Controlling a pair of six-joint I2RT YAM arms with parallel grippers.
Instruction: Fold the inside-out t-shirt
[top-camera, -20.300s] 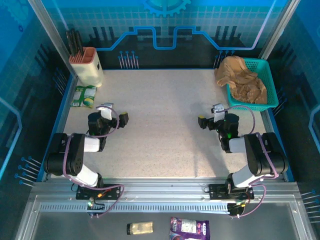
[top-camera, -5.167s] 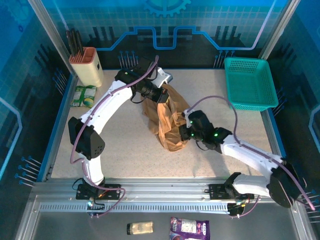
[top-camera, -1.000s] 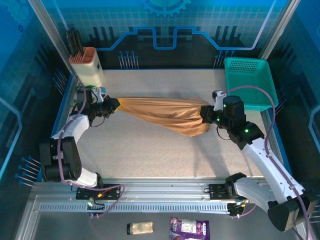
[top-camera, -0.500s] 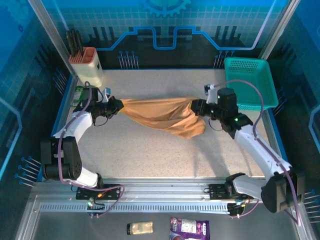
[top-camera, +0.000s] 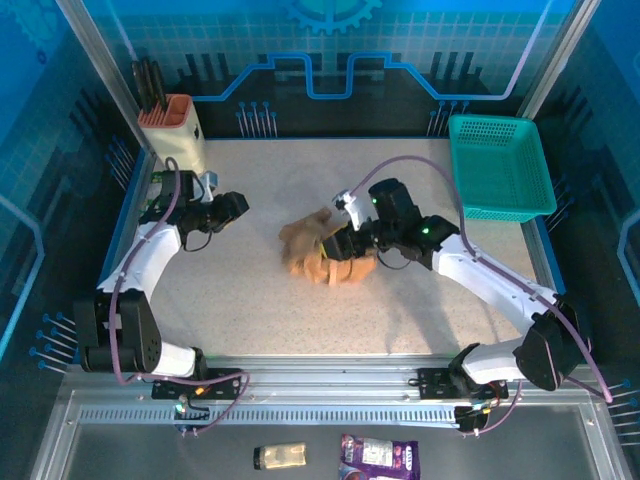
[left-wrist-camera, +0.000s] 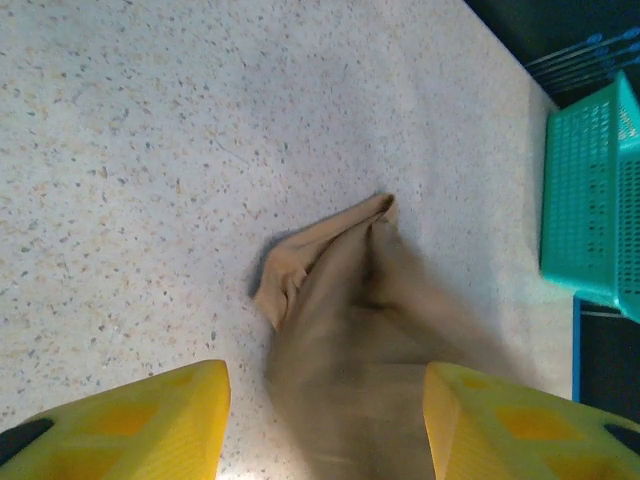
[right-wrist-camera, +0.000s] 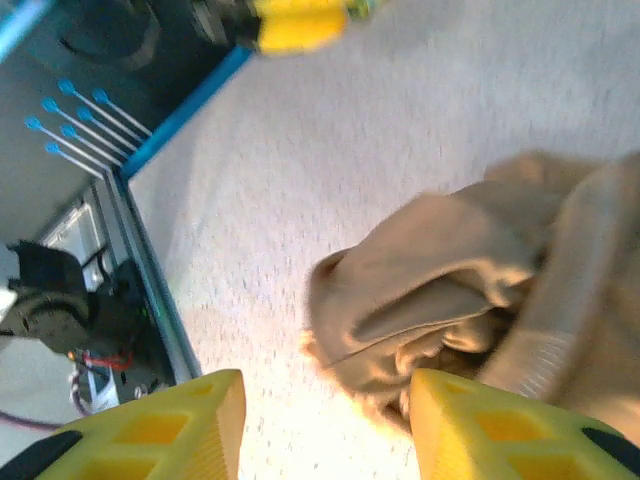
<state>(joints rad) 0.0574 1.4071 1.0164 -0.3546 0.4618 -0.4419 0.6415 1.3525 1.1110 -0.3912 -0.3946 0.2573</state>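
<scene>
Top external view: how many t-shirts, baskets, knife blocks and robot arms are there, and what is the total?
T-shirt: 1
Teal basket: 1
Knife block: 1
Robot arms: 2, left arm and right arm
Total: 5

- T-shirt (top-camera: 322, 255): soft, matt tan cloth, crumpled into folds.
- Table (top-camera: 300, 310): pale speckled top, stone-like, matt and finely grained.
- Basket (top-camera: 500, 165): teal plastic lattice with a slight sheen.
- Fingers (left-wrist-camera: 130, 425): smooth yellow plastic, matt.
- Rail (top-camera: 320, 385): ribbed bare metal, dully shining.
</scene>
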